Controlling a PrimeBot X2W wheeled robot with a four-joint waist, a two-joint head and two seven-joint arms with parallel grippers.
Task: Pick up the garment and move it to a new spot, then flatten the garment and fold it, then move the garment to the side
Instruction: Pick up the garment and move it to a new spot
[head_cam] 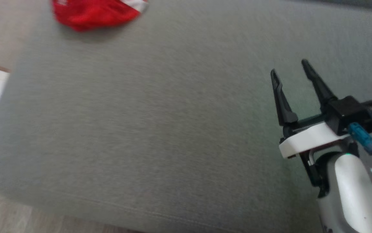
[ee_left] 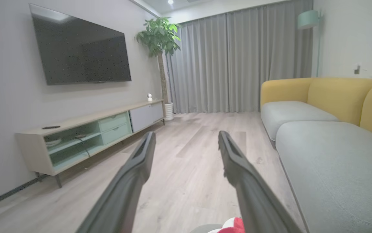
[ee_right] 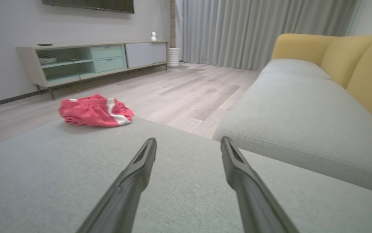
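One garment point(head_cam: 92, 14), grey seat point(head_cam: 147, 129), perhaps ottoman; floorboards point(ee_right: 189, 84)

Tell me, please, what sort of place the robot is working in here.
Most likely a home living room: a wall-mounted television above a low media cabinet, a yellow-backed sofa with grey seat cushions, and a potted plant beside full-length grey curtains.
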